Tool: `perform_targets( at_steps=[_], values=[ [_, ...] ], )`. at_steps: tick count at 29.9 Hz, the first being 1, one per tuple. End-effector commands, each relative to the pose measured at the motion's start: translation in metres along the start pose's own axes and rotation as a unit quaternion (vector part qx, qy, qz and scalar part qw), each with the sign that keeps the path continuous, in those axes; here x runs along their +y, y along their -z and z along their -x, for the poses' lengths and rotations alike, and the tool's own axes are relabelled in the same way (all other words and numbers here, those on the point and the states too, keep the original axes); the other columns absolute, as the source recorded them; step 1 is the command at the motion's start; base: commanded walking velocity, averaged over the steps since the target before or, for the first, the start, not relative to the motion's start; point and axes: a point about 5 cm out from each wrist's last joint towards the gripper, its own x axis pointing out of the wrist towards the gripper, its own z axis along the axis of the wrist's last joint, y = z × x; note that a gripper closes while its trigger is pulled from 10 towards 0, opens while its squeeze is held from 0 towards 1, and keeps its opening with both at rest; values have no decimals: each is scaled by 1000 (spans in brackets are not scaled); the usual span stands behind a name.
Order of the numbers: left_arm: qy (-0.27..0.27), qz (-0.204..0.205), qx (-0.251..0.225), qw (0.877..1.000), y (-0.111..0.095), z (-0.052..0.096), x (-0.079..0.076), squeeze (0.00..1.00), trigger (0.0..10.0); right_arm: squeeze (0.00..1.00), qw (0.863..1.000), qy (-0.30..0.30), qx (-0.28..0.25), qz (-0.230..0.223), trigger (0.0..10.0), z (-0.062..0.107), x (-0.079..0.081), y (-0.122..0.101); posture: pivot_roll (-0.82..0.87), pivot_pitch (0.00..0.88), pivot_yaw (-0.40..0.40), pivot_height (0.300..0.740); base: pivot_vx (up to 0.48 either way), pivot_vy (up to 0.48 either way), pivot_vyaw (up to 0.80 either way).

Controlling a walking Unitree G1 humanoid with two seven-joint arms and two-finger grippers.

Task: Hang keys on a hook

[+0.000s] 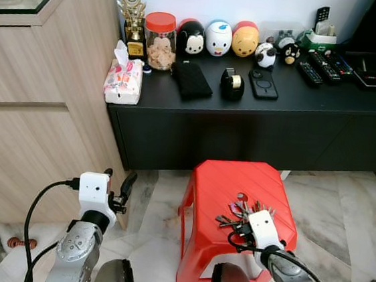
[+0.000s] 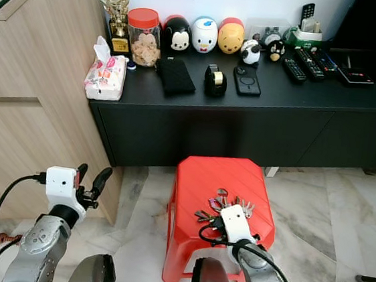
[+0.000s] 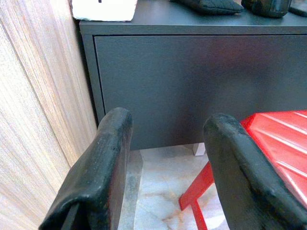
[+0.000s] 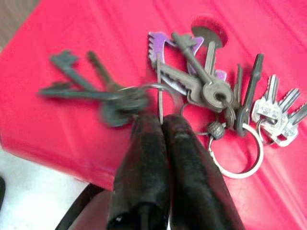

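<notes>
Keys: left cluster blurred. Right gripper fingertips hide the ring's near part. Stool: front legs cut off behind arms.

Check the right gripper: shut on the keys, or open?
Shut. The right gripper has its fingers pressed together, pinching a wire ring of the keys over the red stool.

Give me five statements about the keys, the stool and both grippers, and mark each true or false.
1. The keys lie on a red stool. True.
2. The right gripper is shut on a ring of the key bunch. True.
3. The left gripper holds the keys. False: it is open and holds nothing, beside the wooden cabinet.
4. The stool stands on top of the black console. False: it stands on the floor before it.
5. The keys hang on a hook. False: they lie on the stool.
</notes>
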Motion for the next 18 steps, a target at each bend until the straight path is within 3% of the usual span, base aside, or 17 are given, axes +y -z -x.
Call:
perform_targets(
  at_steps=[1,7,12,18],
  values=[
    [0,-4,9,1000,2,2,2,0,10000,0,1000,9,-22,-9,0,-1,-1,-7,-113,100,-7,601,0,0,0],
    [1,-6,10,1000,3,2,2,0,10000,0,992,29,-119,-30,0,6,-5,-35,-117,99,-8,601,0,0,0],
    [1,-7,10,1000,3,2,2,0,10000,0,984,51,-165,-44,0,14,-11,-47,-120,98,-9,601,0,0,0],
    [2,-6,9,1000,3,0,1,0,10000,0,960,103,-253,-69,0,32,-23,-70,-124,91,-9,601,0,0,0]
  ],
)
